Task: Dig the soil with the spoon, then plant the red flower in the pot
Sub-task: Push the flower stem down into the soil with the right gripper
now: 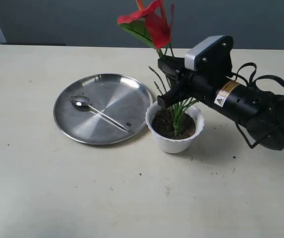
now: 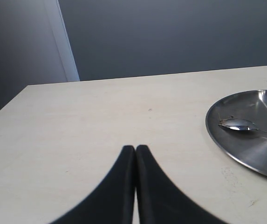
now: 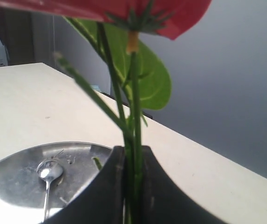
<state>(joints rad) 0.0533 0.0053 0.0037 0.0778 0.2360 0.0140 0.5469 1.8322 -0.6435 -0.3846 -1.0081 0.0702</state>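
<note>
The red flower (image 1: 151,22) stands upright over the white pot (image 1: 174,130), its stem base and grass blades down in the dark soil (image 1: 165,124). My right gripper (image 1: 169,84) is shut on the green stem (image 3: 134,140) a little above the pot's rim. Red petals (image 3: 180,14) and a broad leaf (image 3: 152,79) fill the upper part of the right wrist view. The spoon (image 1: 99,113) lies on the steel plate (image 1: 72,126), bowl to the left; the spoon (image 2: 240,125) also shows in the left wrist view. My left gripper (image 2: 136,148) is shut and empty over bare table.
The steel plate (image 2: 231,149) sits left of the pot, almost touching it. Small soil crumbs (image 1: 216,173) dot the table in front of and right of the pot. The table's far edge meets a grey wall.
</note>
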